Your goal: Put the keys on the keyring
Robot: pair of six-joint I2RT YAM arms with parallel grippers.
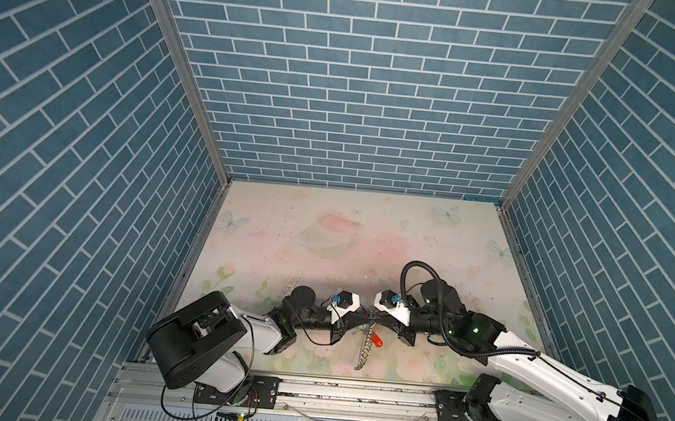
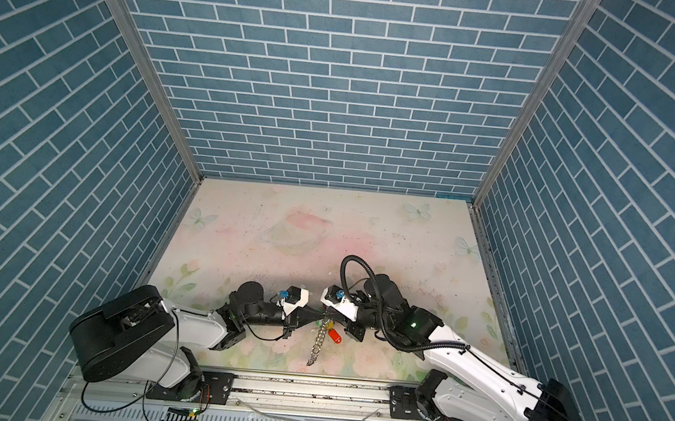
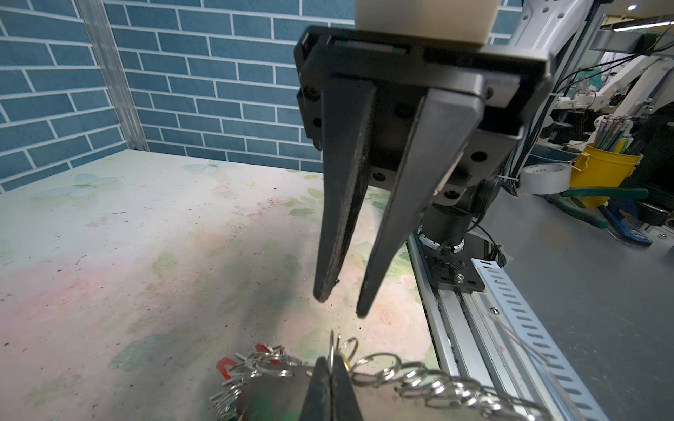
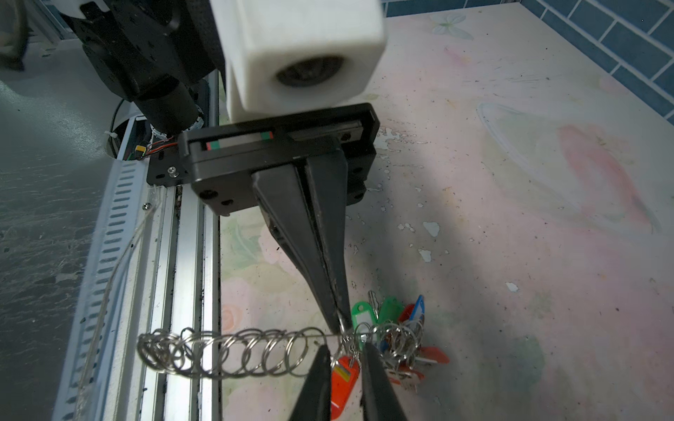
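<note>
- Pinching with my left gripper (image 4: pixel 337 320): its jaws are pressed together on 1 of the silver rings (image 3: pixel 333 348) strung along the rim of the keyring (image 1: pixel 363 349).
- My right gripper (image 3: pixel 339 306) stands slightly spread, its tips just beside that pinch and gripping nothing. An orange-red tag (image 4: pixel 343 386) shows through the gap between its fingers.
- In both top views my 2 arms reach in from 9 o'clock and 3 o'clock, and the tips meet above the table (image 1: pixel 325 239).
- The keyring hangs edge-on from the pinch toward 6 o'clock.
- The keys (image 2: pixel 330 325) show only as a sliver of yellow tag at 4 o'clock, just beside the pinch. I cannot tell whether they sit on a ring.
- Green tags (image 4: pixel 390 306) and a blue tag (image 4: pixel 419 308) cluster at the keyring's pinched end.
</note>
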